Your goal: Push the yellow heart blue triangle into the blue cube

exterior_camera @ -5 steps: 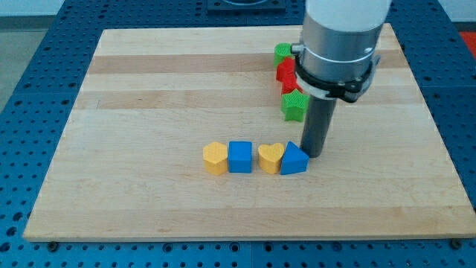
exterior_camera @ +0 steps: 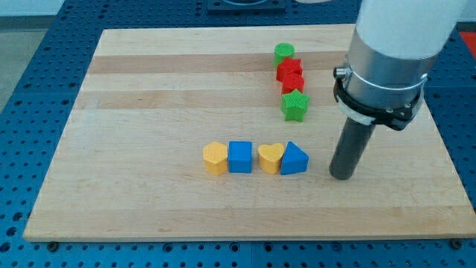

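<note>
Wooden board (exterior_camera: pixel 149 82), mid-lower row: blue cube (exterior_camera: pixel 240 157), small gap, yellow heart (exterior_camera: pixel 270 158) touching blue triangle (exterior_camera: pixel 294 158). My tip (exterior_camera: pixel 341 176): bare rod, no jaws; near triangle's right, apart. Cube lies leftward, along the row.

Two yellow blocks, a yellow hexagon-like block (exterior_camera: pixel 215 158) and a yellow heart (exterior_camera: pixel 271 157), two blue, a blue cube (exterior_camera: pixel 240 156) and a blue triangle (exterior_camera: pixel 294 159), two red blocks (exterior_camera: pixel 290 74), two green, a green cylinder (exterior_camera: pixel 284 53) and a green star (exterior_camera: pixel 294 105), eight blocks in all
</note>
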`<state>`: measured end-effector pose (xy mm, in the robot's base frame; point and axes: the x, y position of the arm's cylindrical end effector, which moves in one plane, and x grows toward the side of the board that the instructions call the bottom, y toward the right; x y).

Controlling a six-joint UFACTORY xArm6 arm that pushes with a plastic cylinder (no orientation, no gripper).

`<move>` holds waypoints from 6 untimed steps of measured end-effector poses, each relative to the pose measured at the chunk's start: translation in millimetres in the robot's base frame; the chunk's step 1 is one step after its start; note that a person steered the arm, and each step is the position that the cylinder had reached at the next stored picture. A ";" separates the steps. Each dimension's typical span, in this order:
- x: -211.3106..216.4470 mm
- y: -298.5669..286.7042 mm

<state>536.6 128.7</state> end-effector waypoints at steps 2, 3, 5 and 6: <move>0.0 -17.4; -1.8 -23.4; -2.5 -34.6; -3.8 -43.9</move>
